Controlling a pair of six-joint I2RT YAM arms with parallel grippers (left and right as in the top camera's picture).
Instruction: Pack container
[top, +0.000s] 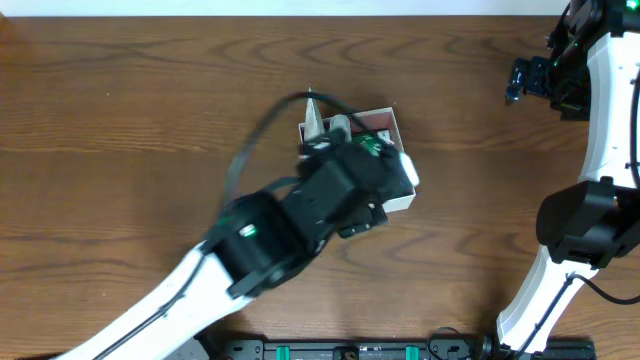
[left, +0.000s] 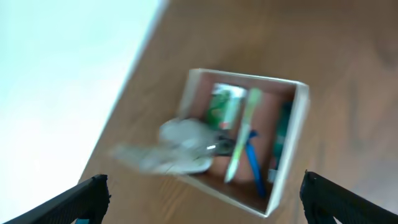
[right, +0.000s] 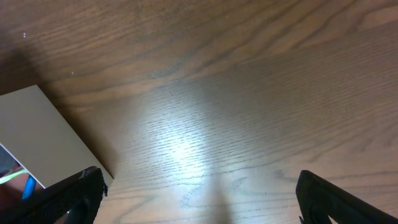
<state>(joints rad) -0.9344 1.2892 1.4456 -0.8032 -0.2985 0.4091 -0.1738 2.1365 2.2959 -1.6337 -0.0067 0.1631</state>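
Listing, left to right.

Left gripper (left: 208, 198): jaws spread wide with nothing between them, hovering over the container.

Container (left: 297, 118): shallow square box with thin white walls and a reddish-brown floor. It sits flat near the middle of the desk (top: 120, 120), a little toward the far edge.

Contents:
- grey item (left: 180, 148), too blurred to name, lying across one wall
- green-and-white carton (left: 225, 104)
- pale green stick (left: 241, 134), probably a toothbrush
- blue item (left: 254, 163) alongside the stick

Handling, judged: the walls look like thin card, so the box is likely light, easily bowed or crushed, and apt to slide on the smooth wood. It is best pinched over one wall close to a corner, where it is stiffest, and kept level because the contents lie loose.

Right gripper (top: 525, 80): likewise wide and empty, near the desk's far right corner, well apart from the container.
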